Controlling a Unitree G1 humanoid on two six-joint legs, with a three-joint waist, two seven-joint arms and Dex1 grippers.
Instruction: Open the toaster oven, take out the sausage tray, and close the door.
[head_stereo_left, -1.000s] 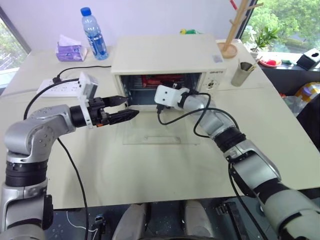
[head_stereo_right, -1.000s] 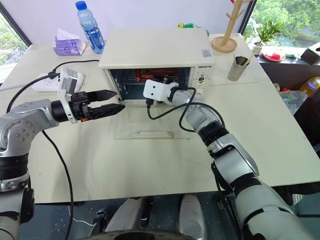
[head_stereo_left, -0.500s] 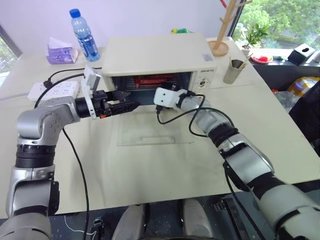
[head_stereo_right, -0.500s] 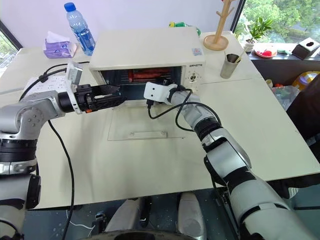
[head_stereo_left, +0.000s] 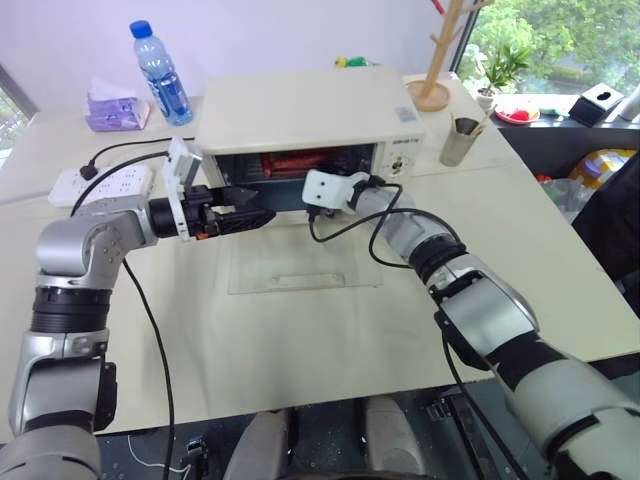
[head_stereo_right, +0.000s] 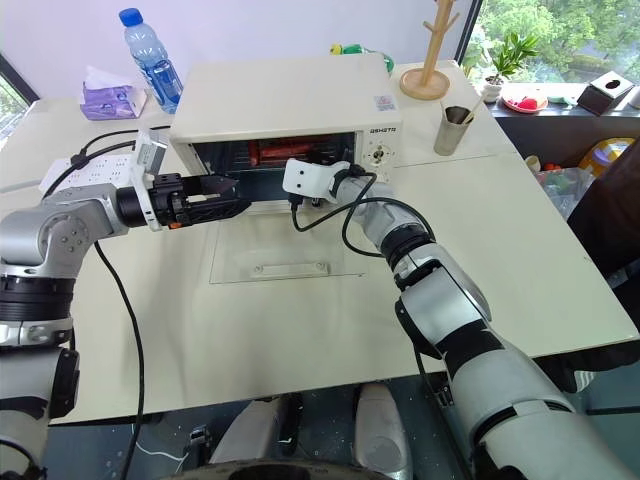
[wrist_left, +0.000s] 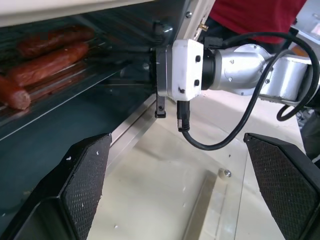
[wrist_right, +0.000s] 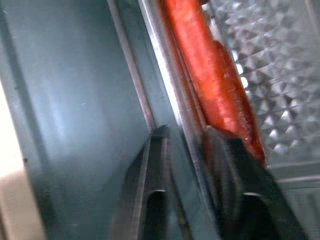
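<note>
My right pincer (wrist_right: 187, 165) is inside the oven (head_stereo_left: 310, 105), nearly shut around the tray (wrist_right: 170, 85) rim, tray lying crosswise; left pincer (head_stereo_left: 243, 208) waits wide nearby.

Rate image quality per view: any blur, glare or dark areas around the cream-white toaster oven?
Left eye view: even daylight, sharp; the cream-white boxy toaster oven has a shadowed cavity, and the clear glass door lying open is faint against the table. Left wrist view: sharp, red sausages dim inside. Right wrist view: soft close-up, black fingers blurred at the silver metal tray's rim.
</note>
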